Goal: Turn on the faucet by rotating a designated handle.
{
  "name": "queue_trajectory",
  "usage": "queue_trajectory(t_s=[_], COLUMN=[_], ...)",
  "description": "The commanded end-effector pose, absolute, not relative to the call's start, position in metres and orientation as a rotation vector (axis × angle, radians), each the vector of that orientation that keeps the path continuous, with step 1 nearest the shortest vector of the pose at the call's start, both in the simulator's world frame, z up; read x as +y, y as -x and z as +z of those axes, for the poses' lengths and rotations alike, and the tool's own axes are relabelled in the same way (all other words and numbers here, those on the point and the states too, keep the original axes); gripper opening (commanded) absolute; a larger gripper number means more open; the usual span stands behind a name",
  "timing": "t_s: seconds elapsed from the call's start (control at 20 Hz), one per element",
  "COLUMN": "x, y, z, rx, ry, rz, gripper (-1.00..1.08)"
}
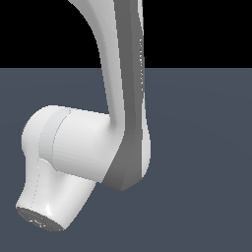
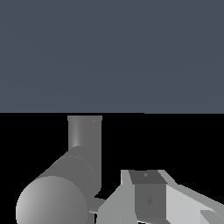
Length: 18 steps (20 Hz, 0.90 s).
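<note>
In the wrist view a grey metallic part of the faucet [image 2: 84, 133] shows as a short upright tube joined to a thicker cylinder with a rounded end [image 2: 54, 199]. I cannot tell whether any of this is the handle. A blocky light grey piece of my gripper [image 2: 148, 199] lies close beside that cylinder, and I cannot tell whether they touch. Its jaws are cut off by the frame edge. In the exterior view the white robot arm [image 1: 83, 147] fills the frame and hides the faucet, the handle and the gripper.
A flat dark blue-grey floor [image 1: 206, 162] spreads around the arm, with black background above it. The same floor shows in the wrist view [image 2: 112, 52].
</note>
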<state>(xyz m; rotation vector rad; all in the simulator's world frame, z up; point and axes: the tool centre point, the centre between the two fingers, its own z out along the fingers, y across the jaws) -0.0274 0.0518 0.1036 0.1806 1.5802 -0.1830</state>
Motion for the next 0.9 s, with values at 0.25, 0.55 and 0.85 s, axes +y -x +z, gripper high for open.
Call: queue_trajectory(t_s=[0.25,0.55,0.85], x=[0.044,0.039,0.021], y=[0.029,0.03,0.034], z=[0.133,0.15,0.142], rx=[1.568,1.564,1.588], ry=[-0.181,-0.18,-0.182], rz=[-0.182,-0.18,-0.185], gripper=[-1.0,-1.0,-1.0])
